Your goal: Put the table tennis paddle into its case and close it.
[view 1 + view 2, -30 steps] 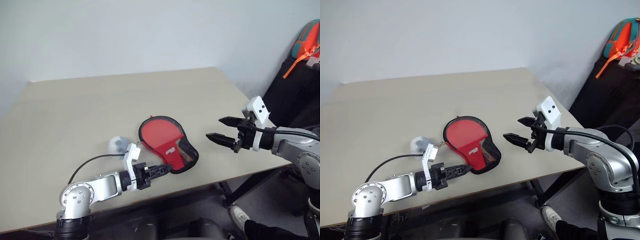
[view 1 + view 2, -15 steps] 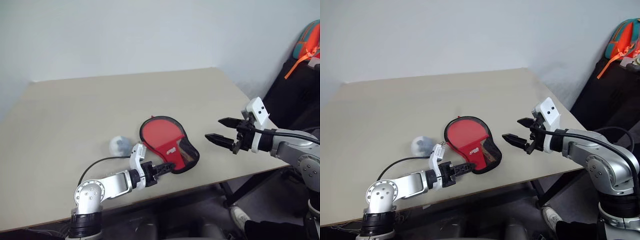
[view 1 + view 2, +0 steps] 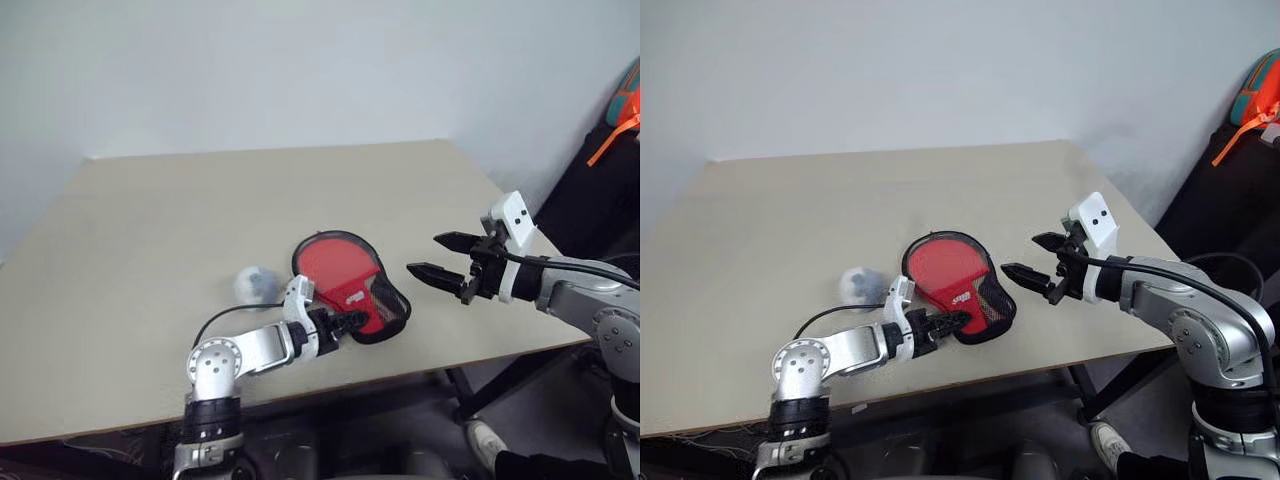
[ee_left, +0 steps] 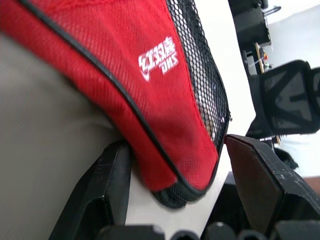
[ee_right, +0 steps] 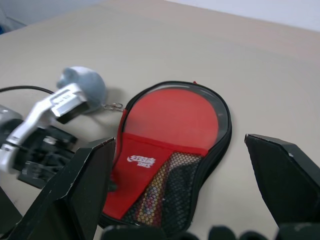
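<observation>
Left eye view, case: the case (image 3: 352, 285) lies flat just right of the middle of the table (image 3: 150, 230), narrow end close to the near edge.
Paddle: the table tennis paddle (image 5: 175, 117) sits inside, red face showing through the clear round end.
Left gripper: the left gripper (image 3: 345, 322) has 2 fingers spread either side of the case's narrow end, one touching it.
Right gripper: the right gripper (image 3: 432, 256) hovers at 3 o'clock of the case, fingers wide, holding nothing.
Ball: a grey ball (image 3: 256, 284) at 9 o'clock of the case.
Open room: bare tabletop from 10 to 2 o'clock.
</observation>
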Robot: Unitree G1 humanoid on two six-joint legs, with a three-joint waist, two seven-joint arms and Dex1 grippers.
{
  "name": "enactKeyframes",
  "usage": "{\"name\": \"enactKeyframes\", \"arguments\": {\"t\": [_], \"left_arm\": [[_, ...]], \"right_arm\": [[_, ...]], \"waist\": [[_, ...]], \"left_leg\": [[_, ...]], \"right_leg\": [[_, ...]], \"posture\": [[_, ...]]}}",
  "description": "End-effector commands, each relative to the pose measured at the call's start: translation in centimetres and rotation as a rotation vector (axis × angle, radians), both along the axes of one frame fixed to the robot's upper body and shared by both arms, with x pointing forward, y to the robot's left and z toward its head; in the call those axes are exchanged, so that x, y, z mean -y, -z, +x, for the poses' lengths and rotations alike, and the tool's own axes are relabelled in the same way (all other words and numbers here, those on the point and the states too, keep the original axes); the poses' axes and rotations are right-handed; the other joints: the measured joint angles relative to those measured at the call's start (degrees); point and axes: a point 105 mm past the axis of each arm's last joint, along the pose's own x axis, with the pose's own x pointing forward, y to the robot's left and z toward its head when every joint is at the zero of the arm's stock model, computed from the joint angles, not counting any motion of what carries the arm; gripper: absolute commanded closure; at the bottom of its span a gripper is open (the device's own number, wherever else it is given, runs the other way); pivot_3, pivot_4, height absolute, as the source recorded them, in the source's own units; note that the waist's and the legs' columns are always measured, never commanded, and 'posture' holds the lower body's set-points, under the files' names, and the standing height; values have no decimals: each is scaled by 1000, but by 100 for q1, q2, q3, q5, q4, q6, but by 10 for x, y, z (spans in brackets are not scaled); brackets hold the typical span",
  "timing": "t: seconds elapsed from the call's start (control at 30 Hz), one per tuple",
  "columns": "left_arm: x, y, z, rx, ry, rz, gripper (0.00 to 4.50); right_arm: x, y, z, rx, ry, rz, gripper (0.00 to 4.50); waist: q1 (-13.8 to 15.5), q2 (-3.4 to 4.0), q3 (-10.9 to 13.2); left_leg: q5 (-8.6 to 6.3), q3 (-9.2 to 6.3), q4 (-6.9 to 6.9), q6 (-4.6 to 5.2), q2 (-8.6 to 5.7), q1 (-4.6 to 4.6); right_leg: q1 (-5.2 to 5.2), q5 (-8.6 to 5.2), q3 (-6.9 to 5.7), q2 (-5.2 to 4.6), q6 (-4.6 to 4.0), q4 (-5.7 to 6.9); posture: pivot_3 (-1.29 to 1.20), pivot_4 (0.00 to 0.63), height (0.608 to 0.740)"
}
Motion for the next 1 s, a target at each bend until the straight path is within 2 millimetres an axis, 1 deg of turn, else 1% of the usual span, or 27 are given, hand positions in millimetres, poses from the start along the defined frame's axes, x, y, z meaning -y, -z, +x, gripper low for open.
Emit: {"name": "enactKeyframes", "arguments": {"t": [0.03, 0.13, 0.27, 0.3, 0.37, 0.53, 0.6, 0.7, 0.87, 1.0], "left_arm": [[1, 6, 13, -40, -63, 34, 1432], [2, 8, 18, -69, -99, 51, 1432], [1, 10, 17, -76, -84, 74, 1432], [0, 11, 15, -78, -75, 83, 1593], [-3, 14, 11, -85, -56, 99, 2008], [-10, 17, -1, -93, 21, 126, 3937], [-13, 18, -6, -95, 58, 134, 4481], [-14, 14, -19, -85, 183, 121, 4481], [-5, -10, -34, -3, 375, 42, 4481], [-3, -20, -47, 35, 489, 18, 4481]], "right_arm": [[-3, -15, 0, 62, -4, 12, 0], [-3, -16, 1, 64, -3, 11, 0], [-3, -16, 2, 68, 1, 9, 0], [-3, -16, 2, 69, 2, 8, 0], [-3, -16, 3, 70, 4, 8, 0], [-3, -17, 4, 74, 2, 7, 0], [-3, -17, 5, 75, -1, 6, 0], [-4, -18, 6, 78, -12, -2, 0], [-6, -19, 7, 81, -27, -8, 0], [-8, -19, 8, 80, -41, -8, 0]], "waist": [[-1, 0, 0], [-2, 1, 0], [-15, 0, 0], [-20, 0, 0], [-37, 0, 0], [-89, 0, 1], [-97, -1, 1], [-103, -2, 2], [-98, 2, 8], [-95, 16, 38]], "left_leg": [[0, -6, -2, 0, -9, 0], [0, -17, -3, 0, -21, -1], [-2, -27, -2, 5, -29, 0], [-2, -30, -2, 5, -29, 0], [-3, -35, -2, 6, -30, 1], [2, -44, -7, -1, -28, 0], [8, -44, -11, -10, -28, -1], [10, -42, -14, -13, -28, -1], [14, -39, -21, -21, -30, -7], [15, -37, -21, -22, -39, -9]], "right_leg": [[0, 0, -7, -9, 1, 1], [5, 0, -20, -27, 4, 1], [16, 1, -31, -31, 8, -2], [18, 1, -34, -31, 9, -3], [20, 0, -38, -31, 10, -3], [14, -9, -36, -26, 23, -3], [11, -13, -35, -24, 27, -3], [7, -14, -33, -23, 28, -4], [-5, -16, -30, -22, 30, -4], [-6, -17, -27, -32, 32, -4]], "posture": [[0, 0, 715], [0, 0, 715], [0, 0, 715], [0, 0, 715], [0, 0, 715], [0, 0, 715], [0, 0, 715], [0, 0, 715], [0, 0, 715], [0, 0, 715]]}}
